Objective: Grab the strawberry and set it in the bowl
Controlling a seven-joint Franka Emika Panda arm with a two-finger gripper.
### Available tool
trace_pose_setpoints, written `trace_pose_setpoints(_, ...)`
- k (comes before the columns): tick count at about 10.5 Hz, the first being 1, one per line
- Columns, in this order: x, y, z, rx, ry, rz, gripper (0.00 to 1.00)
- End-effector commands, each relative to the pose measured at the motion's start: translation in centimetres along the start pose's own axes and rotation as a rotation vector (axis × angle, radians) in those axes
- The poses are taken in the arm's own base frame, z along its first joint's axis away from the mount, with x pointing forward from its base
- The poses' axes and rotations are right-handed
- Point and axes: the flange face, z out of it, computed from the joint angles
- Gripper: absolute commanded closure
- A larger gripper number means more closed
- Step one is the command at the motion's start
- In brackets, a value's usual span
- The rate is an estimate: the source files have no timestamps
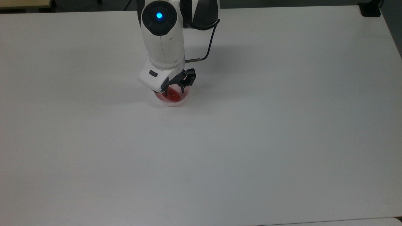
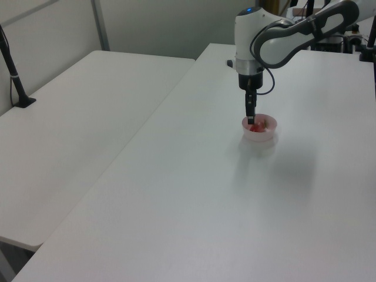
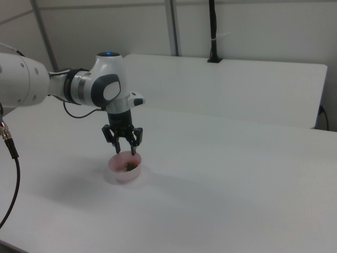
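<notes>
The red strawberry [image 1: 172, 94] lies inside the pale pink bowl [image 1: 186, 97], its green cap showing in the right view. My gripper [image 1: 173, 91] hangs straight down just over the bowl, fingers apart and open, tips at about rim height on either side of the strawberry. The left view shows the strawberry [image 2: 257, 127] low in the bowl [image 2: 262, 137] under my gripper [image 2: 251, 120]. From the right view, both fingers of my gripper [image 3: 125, 151] are spread above the bowl [image 3: 120, 175], with the strawberry [image 3: 128, 166] loose below them.
The bowl sits on a wide white table [image 1: 251, 141]. A black clamp [image 1: 370, 9] sits at the table's far right corner in the top view. A second white table [image 2: 76, 117] with a black post [image 2: 14, 73] adjoins it.
</notes>
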Motion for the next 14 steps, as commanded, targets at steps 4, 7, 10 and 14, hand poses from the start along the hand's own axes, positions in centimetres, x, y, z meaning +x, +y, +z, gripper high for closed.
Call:
trace_pose_setpoints(4,-4.0,1.6,-13.4,-0.015,0.057,0.191,0.0)
trace_pose_setpoints(7,-9.4,3.7,-22.2,-0.022,0.046,0.253,0.0)
trace_pose_setpoints(10,-13.3,3.3,-26.4,-0.014,0.019,0.35,0.0)
trace_pose_setpoints(14,-13.2,3.4,-27.9,-0.014,0.117,0.367,0.0)
